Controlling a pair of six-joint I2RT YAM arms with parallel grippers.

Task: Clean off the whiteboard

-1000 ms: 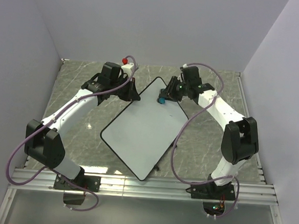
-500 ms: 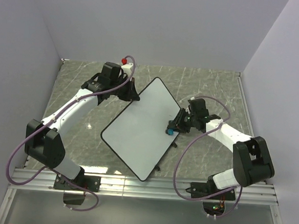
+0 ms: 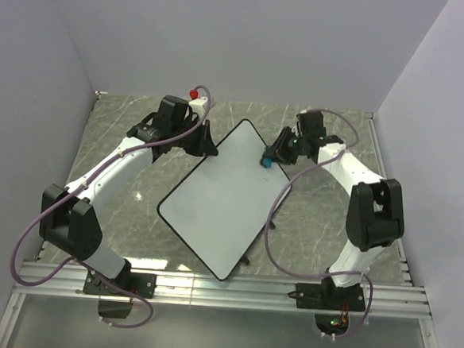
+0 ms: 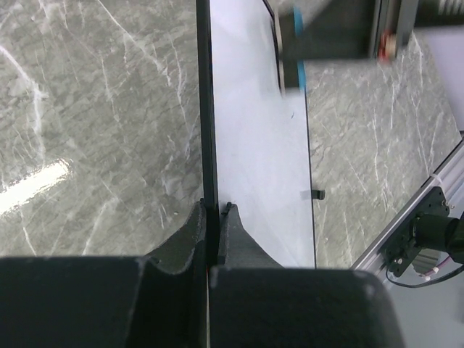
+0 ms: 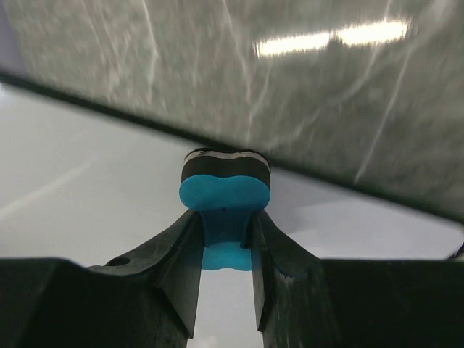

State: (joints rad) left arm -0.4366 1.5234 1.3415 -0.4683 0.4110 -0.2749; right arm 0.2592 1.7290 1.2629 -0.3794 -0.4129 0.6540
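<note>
We find the whiteboard (image 3: 222, 201) tilted above the table (image 3: 316, 228), its far left rim clamped in the closed left gripper (image 4: 212, 216); the right gripper (image 5: 223, 239), pinching the eraser (image 5: 224, 187), sits at its far right edge

A grey, white-veined surface (image 3: 315, 232) had a ribbed metal rail (image 3: 224, 287) along its near edge and pale walls (image 3: 241, 39) beyond.

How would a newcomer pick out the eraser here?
Find the big whiteboard held tilted above the grey table. Near its far right edge, the right gripper is shut on the eraser. It is the only bright blue thing here, a small block with a dark layer on one face.
</note>
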